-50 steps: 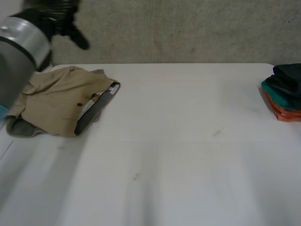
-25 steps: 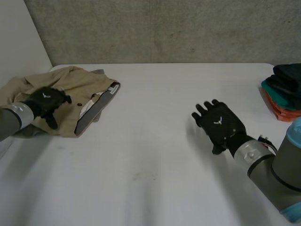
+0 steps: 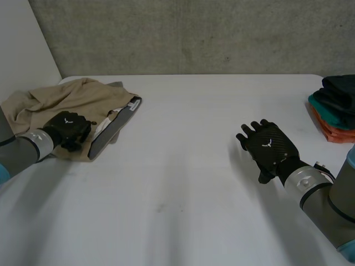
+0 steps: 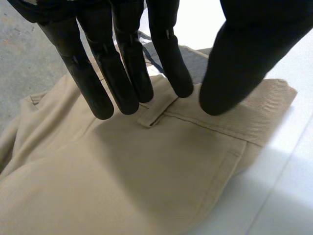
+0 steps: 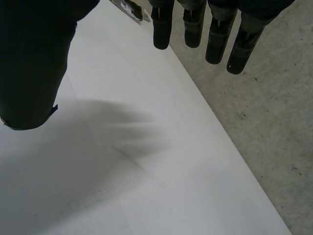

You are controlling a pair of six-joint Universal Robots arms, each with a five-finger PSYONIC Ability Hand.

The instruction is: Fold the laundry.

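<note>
Crumpled tan trousers (image 3: 72, 102) lie at the table's far left, their dark-lined waistband (image 3: 113, 127) turned toward the middle. My left hand (image 3: 69, 128) sits on the near part of the trousers by the waistband. In the left wrist view its fingers (image 4: 122, 63) and thumb rest apart on the tan cloth (image 4: 122, 171) at a belt loop, pinching nothing. My right hand (image 3: 269, 147) hovers over the bare table right of centre, palm down. Its fingers (image 5: 193, 24) are straight and spread and hold nothing.
A stack of folded clothes (image 3: 335, 108), dark, teal and orange, stands at the table's right edge. The white table (image 3: 188, 183) stretches between the two hands. A grey wall runs behind the far edge.
My left hand has come down from above onto the trousers and its fingers have curled onto the waistband. My right hand has come into view and drifted slightly to the right.
</note>
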